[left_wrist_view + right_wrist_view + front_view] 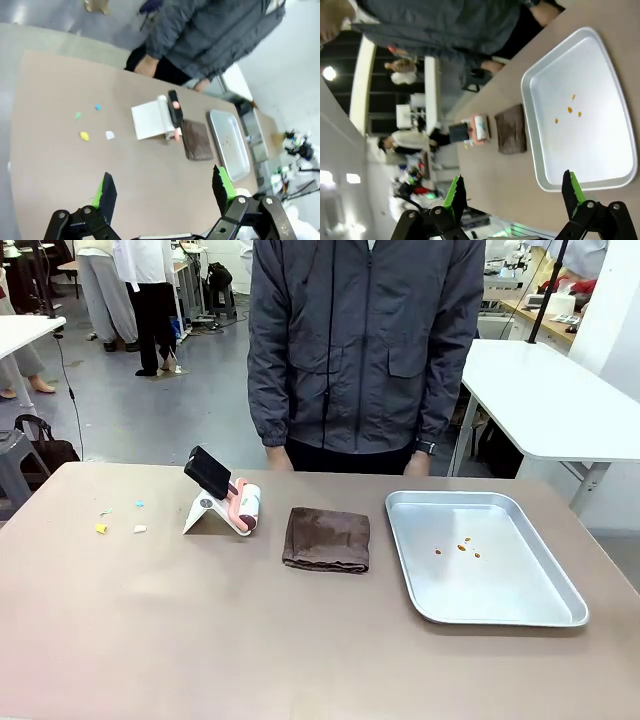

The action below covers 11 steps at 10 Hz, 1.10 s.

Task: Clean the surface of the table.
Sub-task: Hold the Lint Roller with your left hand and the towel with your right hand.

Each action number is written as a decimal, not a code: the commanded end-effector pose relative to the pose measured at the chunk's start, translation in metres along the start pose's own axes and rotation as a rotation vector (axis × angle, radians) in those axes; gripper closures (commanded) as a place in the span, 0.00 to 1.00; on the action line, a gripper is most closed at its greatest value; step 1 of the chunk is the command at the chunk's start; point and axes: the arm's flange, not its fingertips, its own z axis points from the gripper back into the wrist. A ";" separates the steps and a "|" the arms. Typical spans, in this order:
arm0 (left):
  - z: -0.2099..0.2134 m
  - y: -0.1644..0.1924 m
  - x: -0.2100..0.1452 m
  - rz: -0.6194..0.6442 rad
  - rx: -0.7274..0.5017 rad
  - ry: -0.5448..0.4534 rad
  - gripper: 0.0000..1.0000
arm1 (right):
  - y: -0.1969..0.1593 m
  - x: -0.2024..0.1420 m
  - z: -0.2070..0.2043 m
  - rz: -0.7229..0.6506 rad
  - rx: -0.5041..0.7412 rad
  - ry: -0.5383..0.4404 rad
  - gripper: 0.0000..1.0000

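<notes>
The brownish-taupe table point(200, 640) carries a few small paper scraps point(102, 528) near its left side, yellow, white and blue. A lint roller with a black handle point(222, 492) rests on a white stand at the middle. Beside it lies a folded brown cloth point(327, 538). In the left wrist view my left gripper point(165, 190) hangs open high above the table point(60, 165), with the scraps point(85, 135), roller point(172, 112) and cloth point(196, 141) below. My right gripper point(512, 192) is open above the table point(495, 180), with the tray ahead of it.
A shiny metal tray point(520, 605) with tiny orange crumbs point(462, 547) sits on the table's right side, seen too as the tray point(540, 150) in the right wrist view. A person in a grey jacket point(365, 340) stands at the far edge, hands hanging down behind it. White tables flank the scene.
</notes>
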 end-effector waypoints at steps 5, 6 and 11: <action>-0.023 0.046 -0.079 0.231 -0.051 -0.139 0.00 | -0.127 -0.007 -0.003 -0.202 0.219 -0.092 0.00; -0.031 0.041 -0.078 0.252 -0.042 -0.143 0.00 | -0.133 -0.006 -0.004 -0.217 0.216 -0.095 0.00; 0.005 0.070 -0.015 0.260 -0.052 -0.120 0.00 | -0.133 0.014 0.009 -0.236 0.200 -0.092 0.00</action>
